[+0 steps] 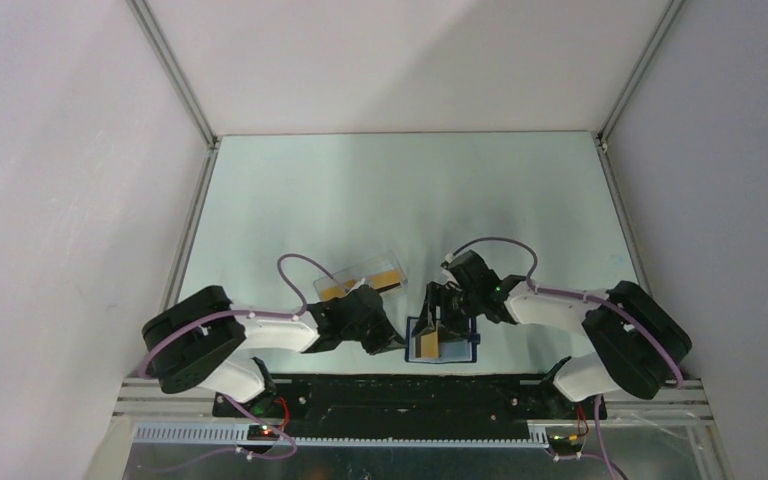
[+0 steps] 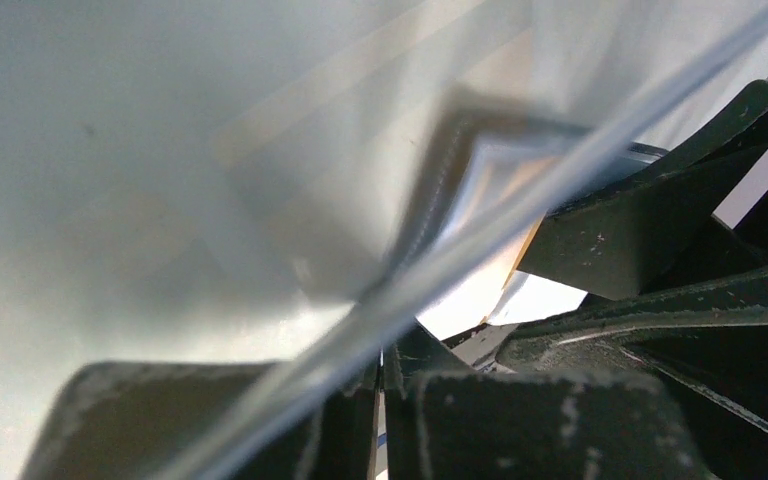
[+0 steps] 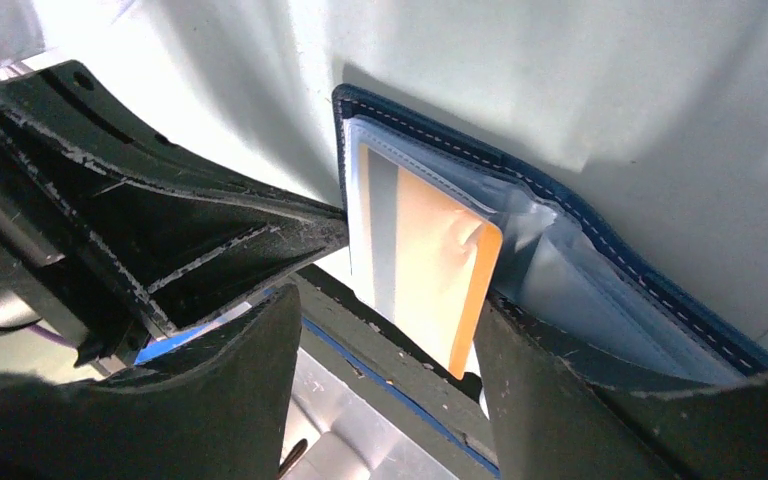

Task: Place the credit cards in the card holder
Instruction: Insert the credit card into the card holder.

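The dark navy card holder (image 1: 462, 349) lies open at the near table edge. A gold-tan credit card (image 1: 425, 346) rests on its left half. In the right wrist view this card (image 3: 440, 270) sits partly in a light blue slot of the card holder (image 3: 610, 250), with its lower corner sticking out. My right gripper (image 3: 390, 400) is open and its fingers straddle that corner without touching it; it also shows in the top view (image 1: 447, 318). My left gripper (image 1: 397, 343) is shut, with its tip against the holder's left edge. In its own wrist view, my left gripper (image 2: 380, 400) shows only a thin slit between the fingers.
A clear plastic tray (image 1: 360, 268) stands behind the left gripper and holds two more gold cards (image 1: 388, 278) (image 1: 338, 289). Its blurred edge (image 2: 480, 240) crosses the left wrist view. The black table edge and a metal rail lie just in front of the card holder.
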